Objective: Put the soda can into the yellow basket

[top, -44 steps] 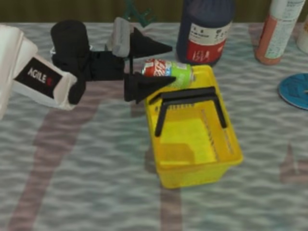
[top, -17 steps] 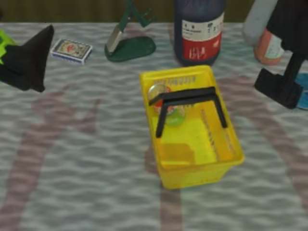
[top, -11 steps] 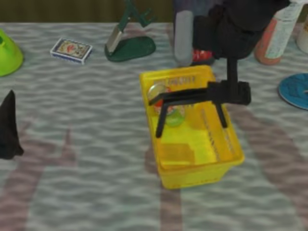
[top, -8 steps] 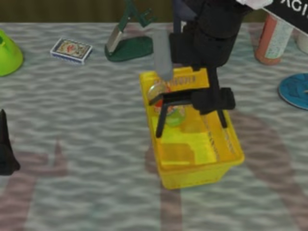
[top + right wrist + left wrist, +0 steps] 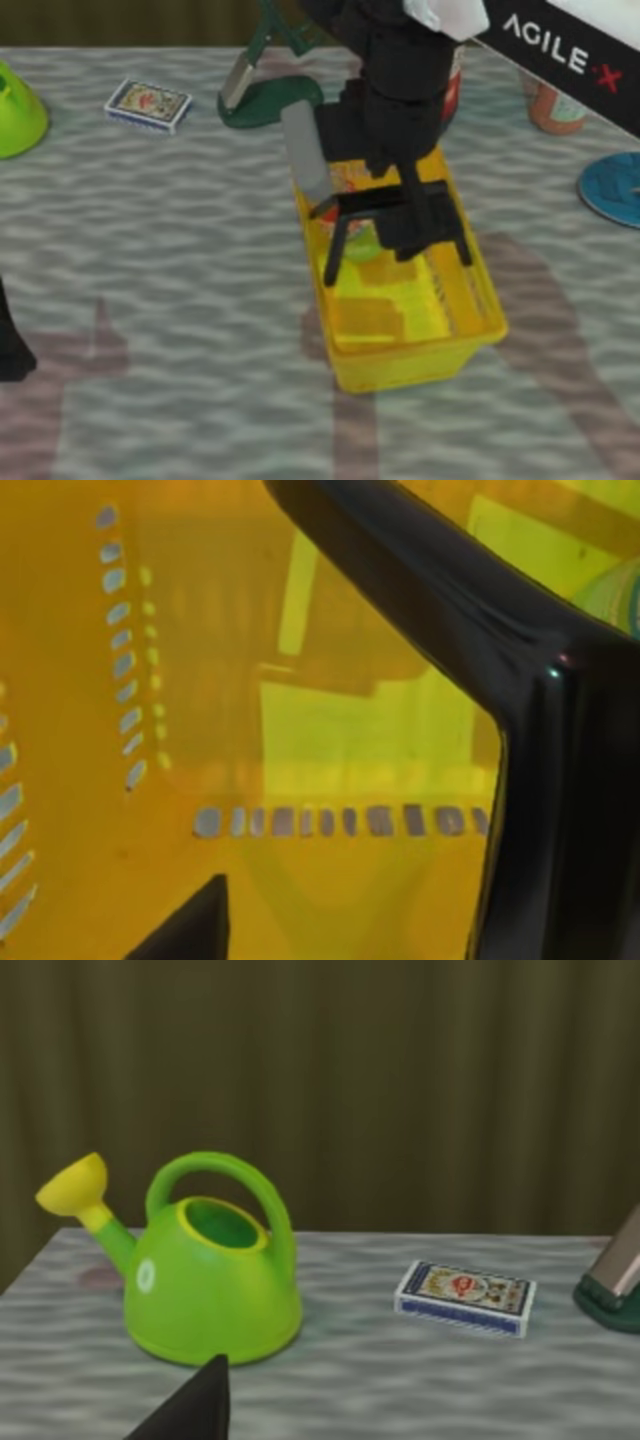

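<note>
— Where's the soda can (image 5: 362,240), and which way does it point?

— Inside the yellow basket (image 5: 470,330), at its far-left end, under the black handle (image 5: 385,205). From above I see only a bit of lime green and a sliver of red past the handle, so I cannot tell which way its long axis runs.

— And my right claw (image 5: 415,215)?

— It hangs over the far half of the basket, right at the handle. I cannot tell whether it is spread or pressed together, nor whether it touches the handle.

— Do the wrist cameras add anything?

— The right wrist view shows the slotted yellow wall and the handle bar (image 5: 520,680) up close, which the top view lacks. The left wrist view faces a green watering can (image 5: 205,1270) and a card box (image 5: 465,1298) on the worktop. My left claw (image 5: 10,345) sits at the left edge.
</note>
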